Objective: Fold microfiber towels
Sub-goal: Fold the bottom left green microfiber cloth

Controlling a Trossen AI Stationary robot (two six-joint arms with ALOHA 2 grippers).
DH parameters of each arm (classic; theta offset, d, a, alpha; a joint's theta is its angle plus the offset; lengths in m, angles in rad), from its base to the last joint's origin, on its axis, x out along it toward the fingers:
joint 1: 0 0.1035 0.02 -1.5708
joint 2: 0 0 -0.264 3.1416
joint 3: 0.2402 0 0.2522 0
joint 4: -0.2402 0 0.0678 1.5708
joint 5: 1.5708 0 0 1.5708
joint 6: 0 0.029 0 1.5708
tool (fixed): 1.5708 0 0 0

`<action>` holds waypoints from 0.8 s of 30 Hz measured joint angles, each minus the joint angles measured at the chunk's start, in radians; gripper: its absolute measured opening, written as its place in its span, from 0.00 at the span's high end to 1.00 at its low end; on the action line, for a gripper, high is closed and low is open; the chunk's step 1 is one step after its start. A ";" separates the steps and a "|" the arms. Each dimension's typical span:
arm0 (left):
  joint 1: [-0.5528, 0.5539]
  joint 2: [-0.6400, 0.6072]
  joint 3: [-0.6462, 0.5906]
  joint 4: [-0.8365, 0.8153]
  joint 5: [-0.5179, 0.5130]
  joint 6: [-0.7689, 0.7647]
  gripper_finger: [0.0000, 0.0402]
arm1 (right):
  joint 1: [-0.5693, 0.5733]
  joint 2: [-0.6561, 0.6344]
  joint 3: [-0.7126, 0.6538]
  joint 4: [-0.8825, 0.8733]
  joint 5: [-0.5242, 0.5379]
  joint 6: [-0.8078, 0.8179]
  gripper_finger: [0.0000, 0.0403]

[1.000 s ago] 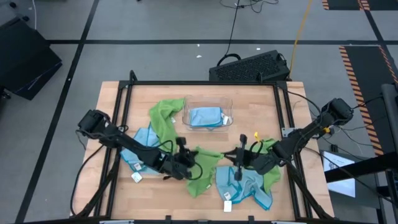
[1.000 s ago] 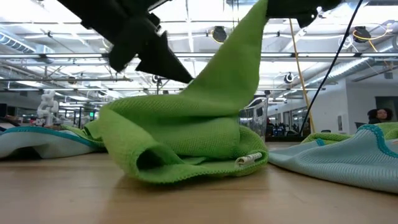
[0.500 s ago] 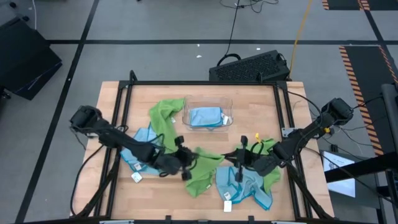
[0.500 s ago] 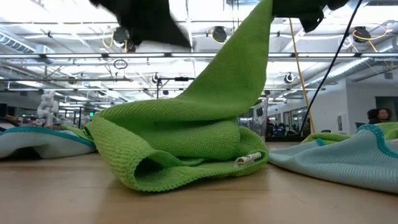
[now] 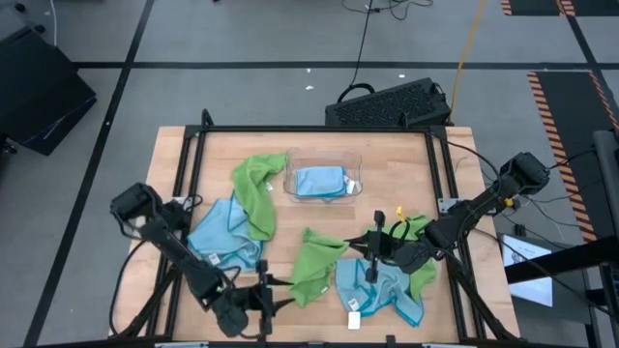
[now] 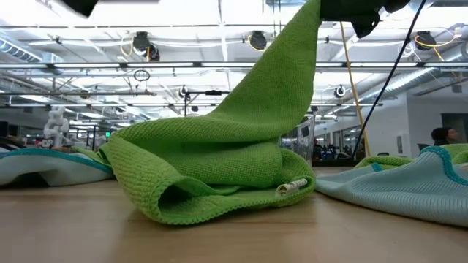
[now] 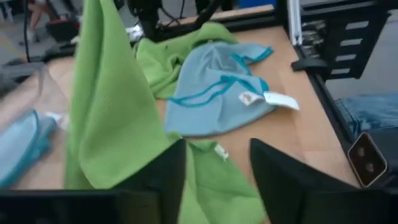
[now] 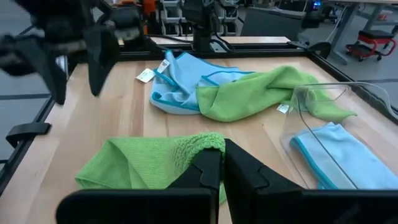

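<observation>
A lime green towel (image 5: 314,269) lies bunched at the table's middle near side. One end rises to my right gripper (image 5: 360,245), which is shut on it. In the low view the cloth (image 6: 219,161) slopes up to that gripper (image 6: 344,9) at the top edge. My left gripper (image 5: 267,302) hovers open near the table's near edge, left of the towel and apart from it. Its two fingers show spread in the left wrist view (image 7: 217,180) and in the right wrist view (image 8: 74,56). My right gripper pinches a bunched edge of the green towel (image 8: 202,144) between its two shut fingers. It comes from the table's right side, nearly level. That end is lifted, and the cloth runs in a drawn slope down to a folded heap (image 6: 197,190) lying on the table.
A clear tray (image 5: 293,166) at the far middle holds a folded blue towel (image 5: 321,182). Another green towel (image 5: 255,188) and a blue one (image 5: 224,232) lie at the left. A blue towel (image 5: 379,288) over green cloth (image 5: 423,275) lies at the near right.
My left gripper has drawn away from the green towel and swung toward the table's near left edge, out of the low view. The towel has kept its shape, its one end still held up by my right gripper.
</observation>
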 joint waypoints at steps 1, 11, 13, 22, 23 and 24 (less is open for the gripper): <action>0.000 0.022 0.000 0.020 -0.006 -0.022 0.47 | 0.000 0.000 0.000 0.000 0.000 0.001 0.99; 0.079 0.159 0.000 0.083 -0.062 -0.114 0.37 | 0.000 0.000 0.000 0.000 -0.003 -0.003 0.99; 0.099 0.161 -0.001 0.051 -0.069 -0.113 0.40 | 0.000 0.000 0.000 0.000 -0.007 -0.003 0.99; 0.166 0.164 0.000 0.011 0.059 -0.192 0.36 | 0.000 0.000 0.000 0.000 -0.052 -0.007 0.99; 0.168 0.164 0.000 0.011 0.067 -0.193 0.34 | 0.000 0.000 0.000 0.000 -0.052 -0.007 0.99; 0.168 0.164 0.000 0.008 0.072 -0.194 0.32 | 0.000 0.000 0.000 0.000 -0.053 -0.007 0.99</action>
